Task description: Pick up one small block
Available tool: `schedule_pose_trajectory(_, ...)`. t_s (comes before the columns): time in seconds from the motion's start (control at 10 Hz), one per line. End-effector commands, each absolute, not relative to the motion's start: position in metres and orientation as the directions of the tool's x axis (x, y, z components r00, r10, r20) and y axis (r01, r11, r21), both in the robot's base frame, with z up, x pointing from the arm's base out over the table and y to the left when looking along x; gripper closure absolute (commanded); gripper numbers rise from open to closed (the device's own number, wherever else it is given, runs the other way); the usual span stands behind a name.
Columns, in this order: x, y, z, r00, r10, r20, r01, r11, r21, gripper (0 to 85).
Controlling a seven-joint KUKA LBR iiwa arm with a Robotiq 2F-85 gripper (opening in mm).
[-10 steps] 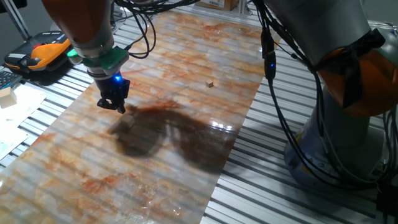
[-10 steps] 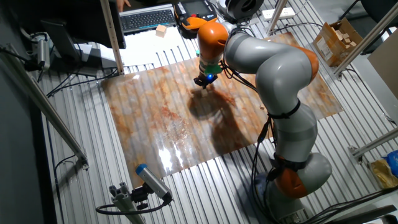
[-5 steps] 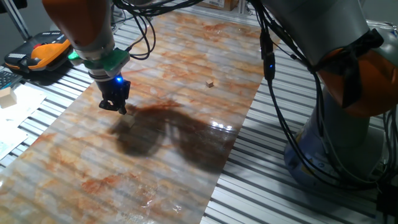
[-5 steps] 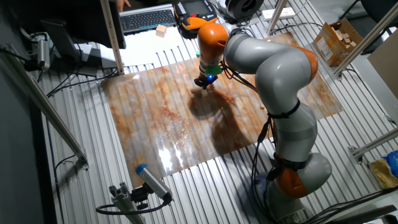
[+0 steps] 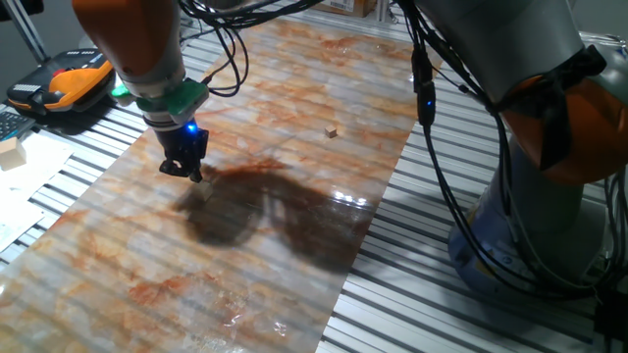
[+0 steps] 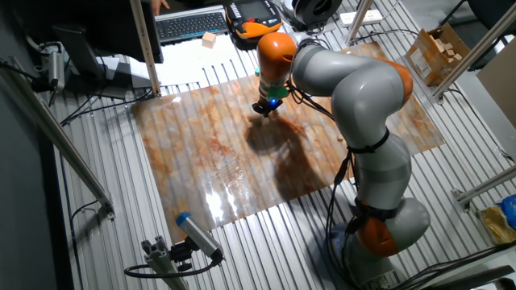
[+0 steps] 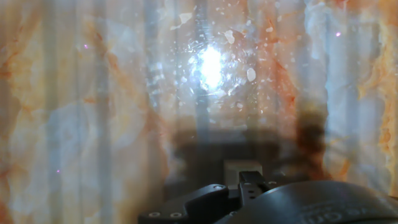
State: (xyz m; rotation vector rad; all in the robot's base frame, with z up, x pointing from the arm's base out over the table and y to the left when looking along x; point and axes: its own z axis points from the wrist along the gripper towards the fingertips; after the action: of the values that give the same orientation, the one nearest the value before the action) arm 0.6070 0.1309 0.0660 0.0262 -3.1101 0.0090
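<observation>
My gripper (image 5: 186, 171) hangs just above the marbled orange-and-white mat (image 5: 294, 245), left of its middle, with the jaws drawn together. It also shows in the other fixed view (image 6: 264, 110), near the mat's far edge. In the hand view the small block (image 7: 242, 166), a pale tan cube, sits at the bottom centre, right at the gripper (image 7: 242, 177), with its dark shadow on the mat behind it. In one fixed view the block shows just below the fingertips; in the other it is hard to make out.
A much tinier brownish cube (image 5: 332, 129) lies on the mat to the right. A bigger pale wooden block (image 5: 10, 147) rests off the mat at the left, by a keyboard (image 6: 189, 24). An orange-black device (image 5: 69, 83) and slatted aluminium table surround the mat.
The gripper has drifted slightly down toward the mat. Its jaws have stayed together.
</observation>
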Motion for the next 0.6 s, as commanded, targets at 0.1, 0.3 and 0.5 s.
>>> schedule_pose_trajectory(0.1, 0.6051, 0.1308, 0.0677, -0.999, -0.019, 0.036, -0.019, 1.0, 0.0, 85.0)
schedule_pose_trajectory(0.3, 0.6042, 0.1318, 0.0687, -0.999, -0.008, 0.035, -0.008, 1.0, 0.002, 85.0)
schedule_pose_trajectory(0.5, 0.6053, 0.1348, 0.0683, -1.0, -0.002, 0.026, -0.003, 1.0, -0.025, 68.0)
